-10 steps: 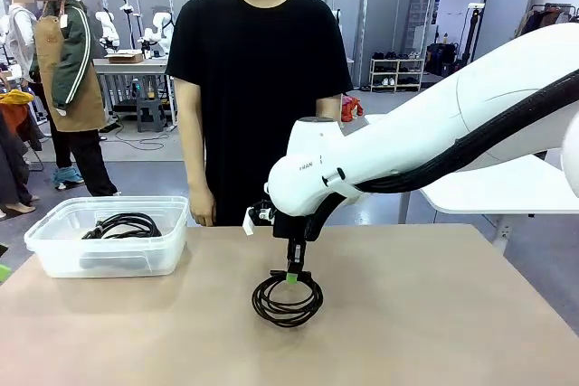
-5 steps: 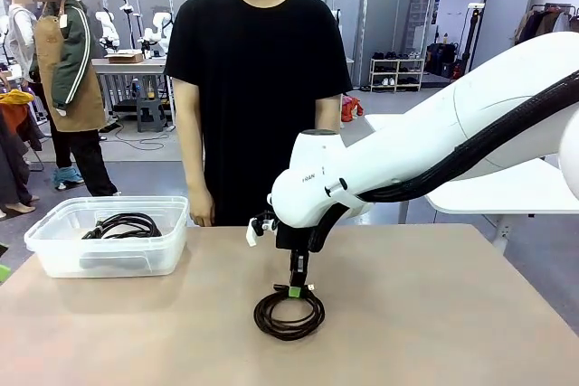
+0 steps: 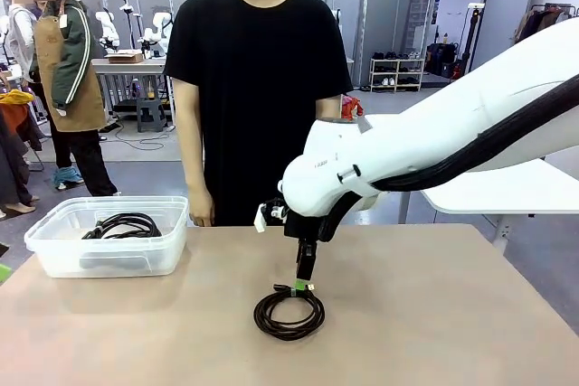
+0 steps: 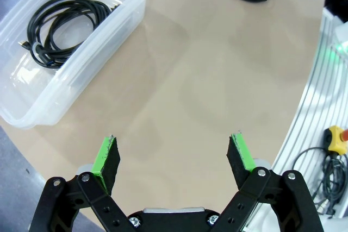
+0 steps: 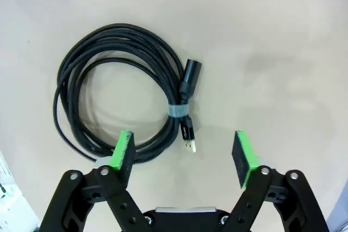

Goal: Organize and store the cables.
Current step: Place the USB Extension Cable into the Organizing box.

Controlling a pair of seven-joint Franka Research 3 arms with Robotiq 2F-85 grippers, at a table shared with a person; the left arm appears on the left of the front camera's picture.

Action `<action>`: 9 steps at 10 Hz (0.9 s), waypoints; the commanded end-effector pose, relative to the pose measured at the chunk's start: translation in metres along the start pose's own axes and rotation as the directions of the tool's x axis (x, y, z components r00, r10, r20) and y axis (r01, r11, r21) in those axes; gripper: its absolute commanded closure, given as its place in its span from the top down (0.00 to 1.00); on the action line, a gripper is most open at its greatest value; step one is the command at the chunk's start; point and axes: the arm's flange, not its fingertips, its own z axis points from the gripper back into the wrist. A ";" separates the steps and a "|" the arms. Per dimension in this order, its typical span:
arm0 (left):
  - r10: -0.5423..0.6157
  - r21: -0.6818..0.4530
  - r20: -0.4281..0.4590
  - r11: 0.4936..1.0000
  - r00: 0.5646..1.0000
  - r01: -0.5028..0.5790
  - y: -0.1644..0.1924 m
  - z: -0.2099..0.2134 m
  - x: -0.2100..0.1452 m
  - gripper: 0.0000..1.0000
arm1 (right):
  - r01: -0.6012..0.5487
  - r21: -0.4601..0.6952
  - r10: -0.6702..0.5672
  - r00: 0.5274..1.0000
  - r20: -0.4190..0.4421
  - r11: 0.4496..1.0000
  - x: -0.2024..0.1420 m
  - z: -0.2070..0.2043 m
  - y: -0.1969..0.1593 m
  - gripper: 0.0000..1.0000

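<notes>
Tan table [image 3: 434,314] up front, busy workshop behind, person in black [image 3: 253,88] standing at the far edge. Right end effector [image 5: 185,153] poised just above a coiled cable [image 3: 288,310] at mid-table, jaws spread wide, gripping nothing. Coil lying flat, bound by a grey tie [image 5: 177,111], plug [image 5: 191,74] resting against its rim. Clear bin [image 3: 54,255] at the table's left, holding another cable [image 3: 123,225]. Left end effector [image 4: 173,158] hanging over bare table beside the bin, fully released, empty.
</notes>
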 end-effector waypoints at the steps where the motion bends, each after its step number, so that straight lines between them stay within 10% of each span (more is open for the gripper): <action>1: -0.010 0.001 -0.016 1.000 1.000 0.010 -0.010 0.002 0.026 1.00 | 0.010 -0.039 -0.006 0.995 0.098 0.999 -0.041 0.035 0.016 1.00; 9: -0.172 -0.095 -0.173 0.983 0.970 0.157 -0.131 -0.077 0.254 1.00 | 0.272 -0.158 -0.193 0.901 0.389 0.949 -0.271 0.135 0.074 1.00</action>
